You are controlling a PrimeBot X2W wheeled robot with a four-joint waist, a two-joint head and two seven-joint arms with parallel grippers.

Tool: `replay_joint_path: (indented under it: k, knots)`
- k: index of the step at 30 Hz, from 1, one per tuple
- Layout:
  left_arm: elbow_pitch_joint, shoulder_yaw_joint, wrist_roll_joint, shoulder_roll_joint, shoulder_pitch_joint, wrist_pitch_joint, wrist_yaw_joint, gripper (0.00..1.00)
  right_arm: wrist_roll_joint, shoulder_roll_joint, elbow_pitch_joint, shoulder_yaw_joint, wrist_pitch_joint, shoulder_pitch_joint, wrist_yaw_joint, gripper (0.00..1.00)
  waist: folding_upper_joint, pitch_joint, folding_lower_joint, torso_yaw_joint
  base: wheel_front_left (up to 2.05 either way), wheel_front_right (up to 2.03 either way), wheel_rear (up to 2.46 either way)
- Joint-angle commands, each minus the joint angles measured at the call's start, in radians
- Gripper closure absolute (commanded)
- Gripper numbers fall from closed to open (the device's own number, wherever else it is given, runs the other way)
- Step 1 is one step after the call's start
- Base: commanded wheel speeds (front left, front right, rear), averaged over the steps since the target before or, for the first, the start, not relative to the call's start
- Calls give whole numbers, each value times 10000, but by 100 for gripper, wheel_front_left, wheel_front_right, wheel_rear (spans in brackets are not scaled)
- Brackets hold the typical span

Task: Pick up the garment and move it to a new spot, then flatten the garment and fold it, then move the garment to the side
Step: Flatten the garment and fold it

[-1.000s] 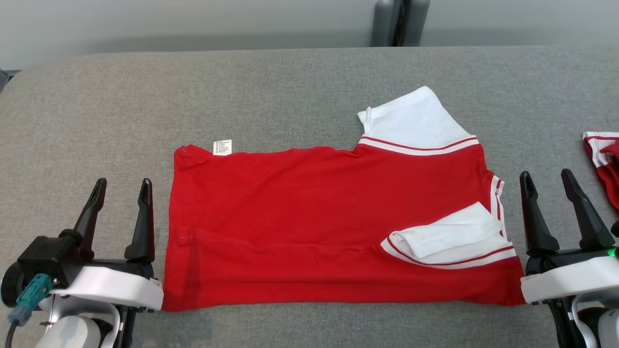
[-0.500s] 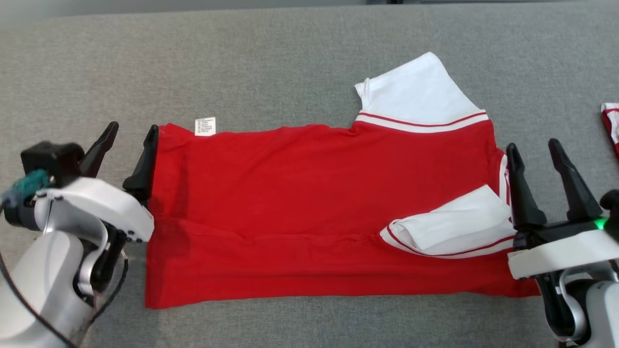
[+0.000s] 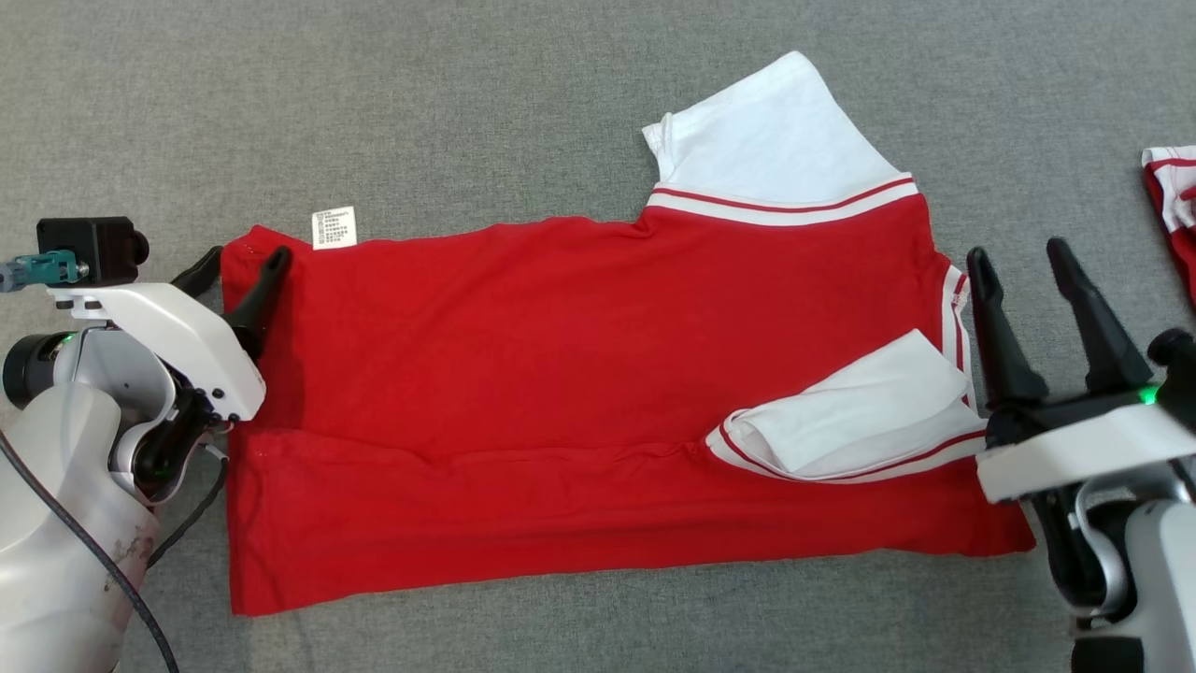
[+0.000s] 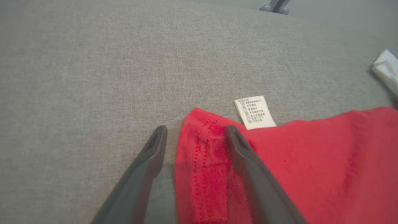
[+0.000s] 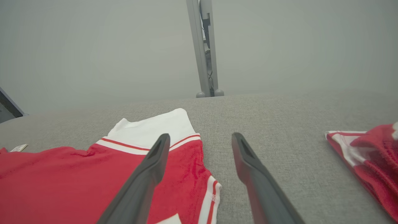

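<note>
The garment (image 3: pixel 561 374) is a red shirt with white striped sleeves, folded lengthwise into a wide band on the grey table. A white care label (image 3: pixel 334 227) sticks out at its far left corner. My left gripper (image 3: pixel 245 265) is open and straddles that far left corner (image 4: pixel 202 137), one finger on the cloth and the other over the table. My right gripper (image 3: pixel 1018 257) stands open just beyond the shirt's right edge (image 5: pixel 208 174), above the table and apart from the cloth. A white sleeve (image 3: pixel 846 416) lies folded back on the shirt near the right end.
A second red and white garment (image 3: pixel 1173 201) lies at the table's right edge, also seen at the right of the right wrist view (image 5: pixel 370 155). A grey post (image 5: pixel 205 49) stands behind the far table edge. Grey table (image 3: pixel 467 103) stretches beyond the shirt.
My left gripper has moved forward and rightward onto the shirt's far left corner. The camera has tilted down, shifting the whole picture. The right gripper has stayed by the shirt's right edge.
</note>
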Motion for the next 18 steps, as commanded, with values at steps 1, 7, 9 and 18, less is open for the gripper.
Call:
replay_joint_path:
  k: [1, 7, 9, 18]
  knots:
    - [89, -48, -40, -11, -121, -33, -89, 93, 66, -92, 35, -80, -34, -237, 1, 0, 0, 7, 0, 7, 0, 0, 0]
    - [408, -216, 78, -174, -595, -332, -223, 100, 647, -830, 948, -218, 236, -1994, 1, 0, 0, 165, 0, 213, 0, 0, 0]
    - [411, -337, 155, -307, -844, -417, -264, 100, 935, -1231, 1591, -169, 419, -2853, 1, 0, 0, 281, 0, 424, 0, 0, 0]
    - [465, -900, 314, -1089, -1835, -762, -385, 100, 1607, -2467, 4721, 1967, 1675, -6083, 1, 0, 0, 952, 0, 1463, 0, 0, 0]
